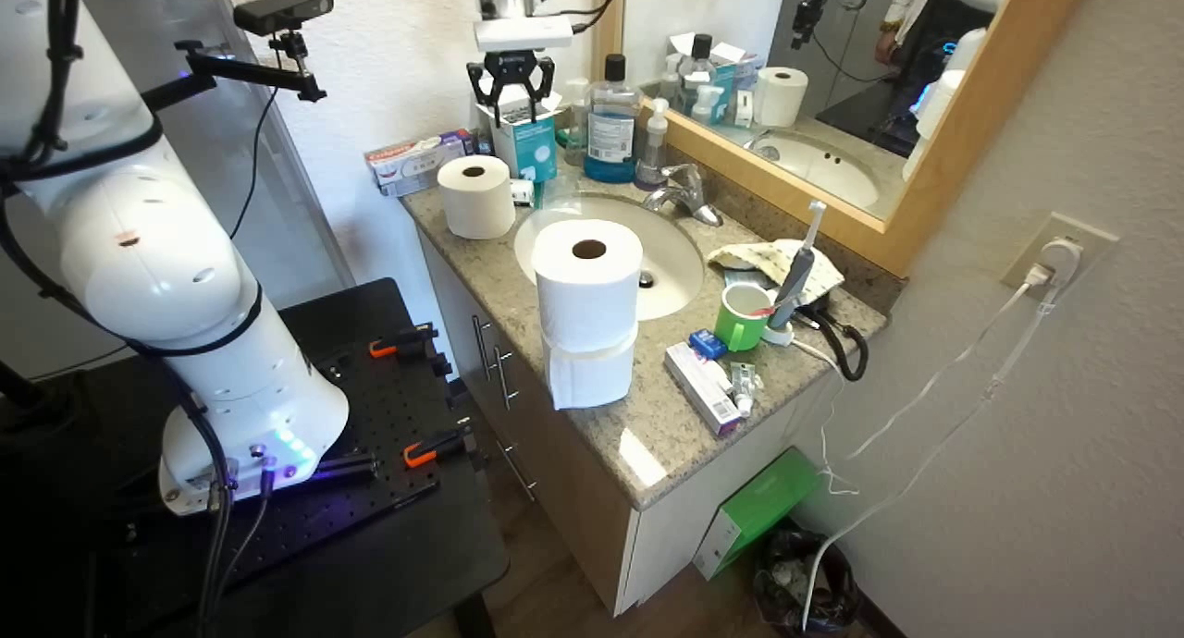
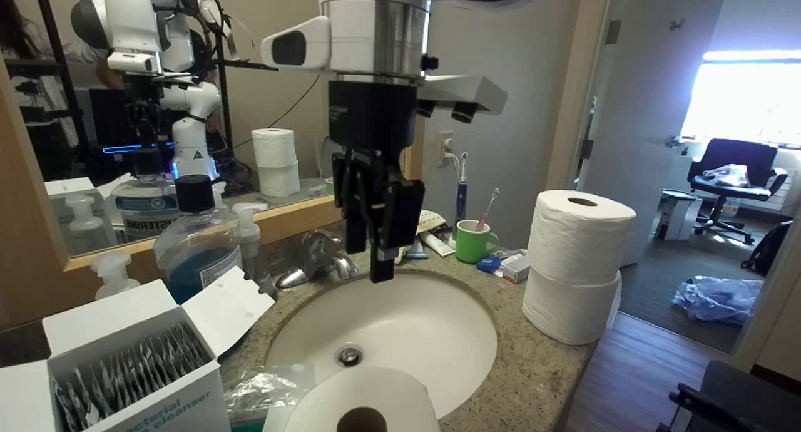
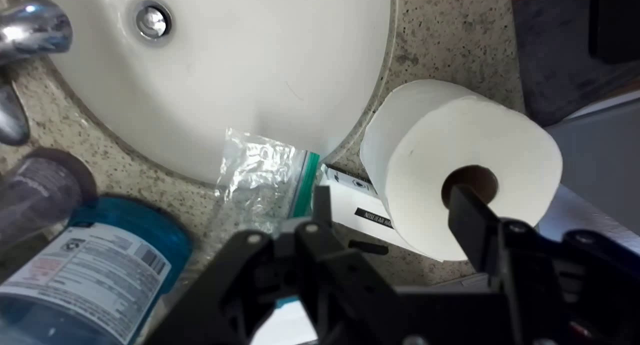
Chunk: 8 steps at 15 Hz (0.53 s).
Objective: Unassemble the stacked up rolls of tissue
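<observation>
Two white rolls of tissue stand stacked upright at the counter's front corner; the upper roll sits on the lower roll. A third roll stands alone on the counter beside the sink, away from the stack. It shows large in the wrist view, where the stack is out of view. My gripper is open and empty, pointing down in the air above the back end of the counter. One finger covers part of the single roll's core in the wrist view.
The sink lies between the single roll and the stack. An open wipes box, a mouthwash bottle and a pump bottle stand near the faucet. A green cup and toothpaste box lie near the stack.
</observation>
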### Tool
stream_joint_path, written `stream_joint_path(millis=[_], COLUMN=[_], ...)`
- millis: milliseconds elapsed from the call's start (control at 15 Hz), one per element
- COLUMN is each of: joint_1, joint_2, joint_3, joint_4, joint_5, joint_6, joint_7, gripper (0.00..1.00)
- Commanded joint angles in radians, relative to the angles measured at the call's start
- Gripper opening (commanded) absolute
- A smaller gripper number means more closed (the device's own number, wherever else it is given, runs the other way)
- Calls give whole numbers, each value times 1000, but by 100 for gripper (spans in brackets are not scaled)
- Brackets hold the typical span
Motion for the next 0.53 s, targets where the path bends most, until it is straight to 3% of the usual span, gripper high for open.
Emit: stream_joint_path(millis=[0, 267, 467], joint_1=[-19, -22, -26], joint_2=[-83, -94, -109], joint_3=[-50, -92, -116], joint_4=[-74, -76, -70], joint_5=[82, 124, 193], joint_6=[-8, -23, -29], joint_7=[-49, -32, -56], gripper=[32, 1, 0])
